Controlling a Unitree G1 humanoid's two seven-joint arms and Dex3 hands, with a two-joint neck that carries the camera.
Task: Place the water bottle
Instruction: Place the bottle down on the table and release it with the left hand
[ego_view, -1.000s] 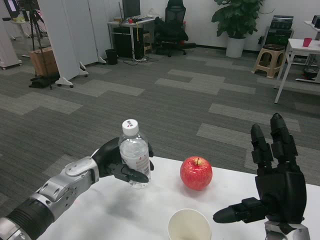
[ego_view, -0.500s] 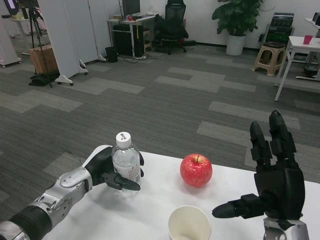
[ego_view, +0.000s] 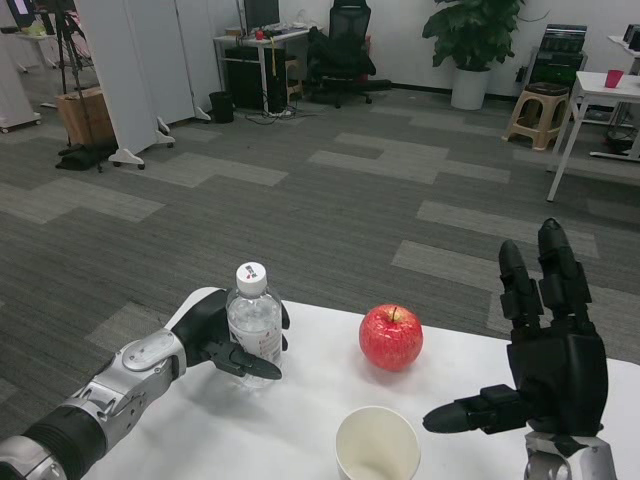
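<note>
Seen from the head camera, looking down over a white surface (ego_view: 300, 440) at the bottom of the frame. At lower left, left hand (ego_view: 222, 338) wrapped around a clear water bottle (ego_view: 254, 325) — fingers closed across the front of its body, white cap free above them. Bottle upright, near the far left corner of the surface; base hidden behind the fingers, so cannot tell whether resting on the surface or just above it. Grip kept low on the body, likely to keep the bottle steady and vertical while being set down; release apparently not yet made.

At lower right, right hand (ego_view: 552, 360) raised with palm facing away from the camera — fingers spread and pointing up, thumb out toward the centre, holding nothing. Well apart from the bottle, seemingly just waiting.

Near centre, a red apple (ego_view: 391, 338) on the surface, to the right of the bottle with a clear gap between them. In front of the apple, at the bottom edge, an empty paper cup (ego_view: 378, 447), open mouth up. Neither crowds the bottle's spot, though a sideways drift to the right would bring it toward the apple.

Beyond the surface, grey carpeted floor, white partition panels at upper left, an office chair and desk at top centre, a potted plant at upper right.
</note>
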